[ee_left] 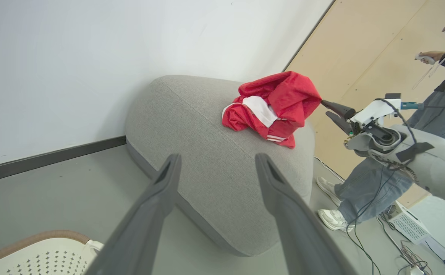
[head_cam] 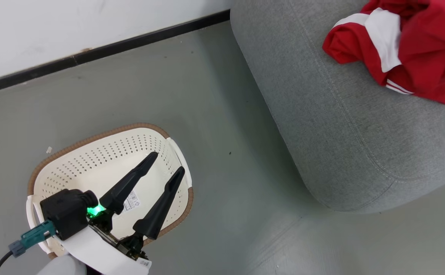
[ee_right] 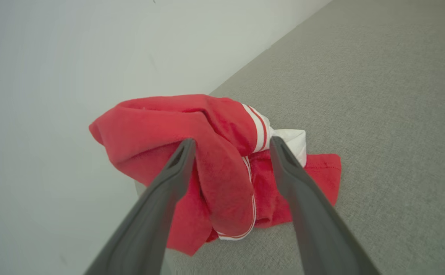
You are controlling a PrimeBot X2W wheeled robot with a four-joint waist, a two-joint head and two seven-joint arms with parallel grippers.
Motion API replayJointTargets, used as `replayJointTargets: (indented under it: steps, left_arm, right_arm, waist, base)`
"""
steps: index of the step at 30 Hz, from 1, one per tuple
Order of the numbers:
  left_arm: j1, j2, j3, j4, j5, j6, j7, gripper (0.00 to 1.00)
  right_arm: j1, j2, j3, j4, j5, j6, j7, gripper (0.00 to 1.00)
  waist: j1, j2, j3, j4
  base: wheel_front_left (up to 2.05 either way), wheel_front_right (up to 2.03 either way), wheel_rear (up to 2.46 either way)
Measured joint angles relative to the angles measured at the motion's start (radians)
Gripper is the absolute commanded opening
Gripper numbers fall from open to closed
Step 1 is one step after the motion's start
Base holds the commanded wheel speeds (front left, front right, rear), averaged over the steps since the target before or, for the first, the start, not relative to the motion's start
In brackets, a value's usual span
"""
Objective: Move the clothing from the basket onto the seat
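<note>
Clothing [head_cam: 409,46] lies bunched on the seat [head_cam: 340,133], near its wall-side edge (one heap; can't tell if both garments are in it). Basket [head_cam: 104,152] looks empty. Right gripper [ee_right: 232,142]: jaws apart, at the heap. Left gripper [head_cam: 167,162]: jaws apart over the basket. Prob. the release step: right arm should back straight off w/ jaws wide, so no fold snags.

The grey floor [head_cam: 222,114] is shared by the seat [head_cam: 321,126] and the basket [head_cam: 104,152], which is set well apart from the seat. The clothing [head_cam: 428,49] (a crumpled red-and-white heap) is carried on the seat's top.
</note>
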Motion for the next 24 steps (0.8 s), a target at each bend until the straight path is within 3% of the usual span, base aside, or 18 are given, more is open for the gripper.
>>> replayJointTargets:
  steps: [17, 24]
  left_arm:
    - [0.021, -0.016, -0.003, 0.026, -0.007, 0.006, -0.009, 1.00]
    - [0.040, -0.029, 0.009, 0.045, -0.010, 0.023, -0.028, 1.00]
  right_arm:
    - [0.130, 0.004, -0.016, -0.028, 0.050, 0.000, -0.019, 1.00]
    - [0.195, -0.009, 0.050, -0.054, 0.006, 0.000, -0.046, 1.00]
  waist:
    - [0.0000, 0.0000, -0.073, -0.025]
    - [0.0000, 0.0000, -0.102, -0.026]
  base:
    - [0.00, 0.00, 0.00]
    - [0.00, 0.00, 0.00]
